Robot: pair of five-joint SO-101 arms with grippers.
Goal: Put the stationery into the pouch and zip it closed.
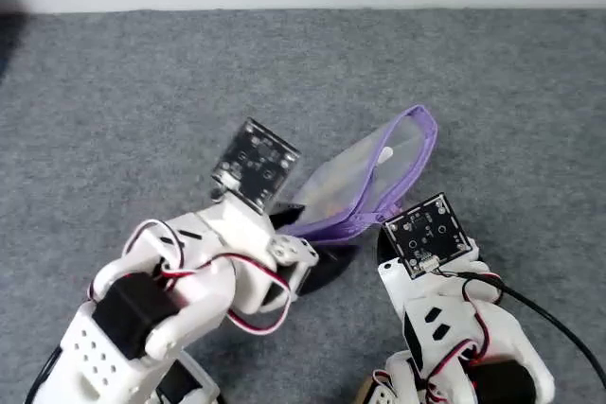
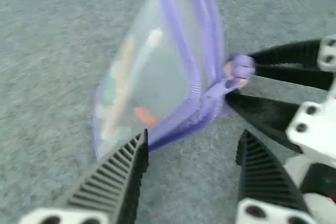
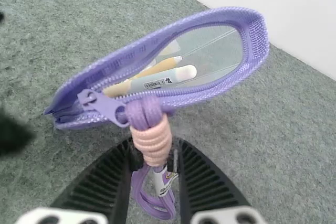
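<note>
Purple pouch [image 1: 365,182] hung above the desk, zip part open, long axis pointing away from right gripper [image 3: 152,153], which pinched the zip cord [image 3: 150,129]; left gripper [image 2: 193,137] spread beside the pouch's near end.

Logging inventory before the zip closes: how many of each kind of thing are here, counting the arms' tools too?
pouch: 1
zip cord: 1
pens clearly seen inside: 2
tools: 2 (left tool, right tool)
Total: 6

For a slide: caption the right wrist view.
Right gripper shut on the pull cord of an unzipped purple pouch.
</note>
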